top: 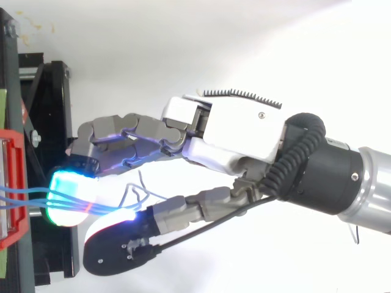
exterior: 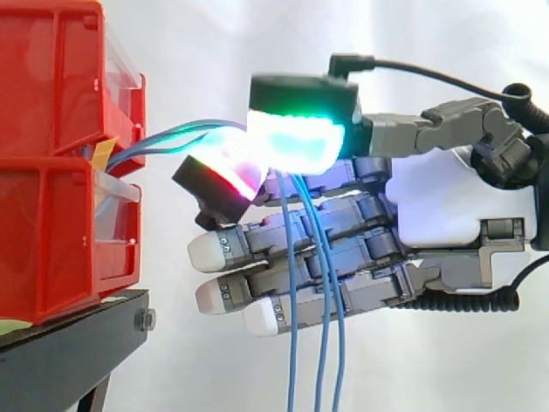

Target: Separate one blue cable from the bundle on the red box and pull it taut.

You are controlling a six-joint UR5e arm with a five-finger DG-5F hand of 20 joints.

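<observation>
Hand (exterior: 429, 206) reaches in from the right, level with the seam between the two stacked red bins (exterior: 60, 223) on the black stand (exterior: 69, 352). We note several blue cables (exterior: 171, 137) leaving that seam and running across open air to the hand. There they are pinched between two glowing fingertips (exterior: 296, 142), green-cyan above, red below. Past the pinch, three strands hang down in front of the other fingers, which lie straight, pointing at the bins.
</observation>
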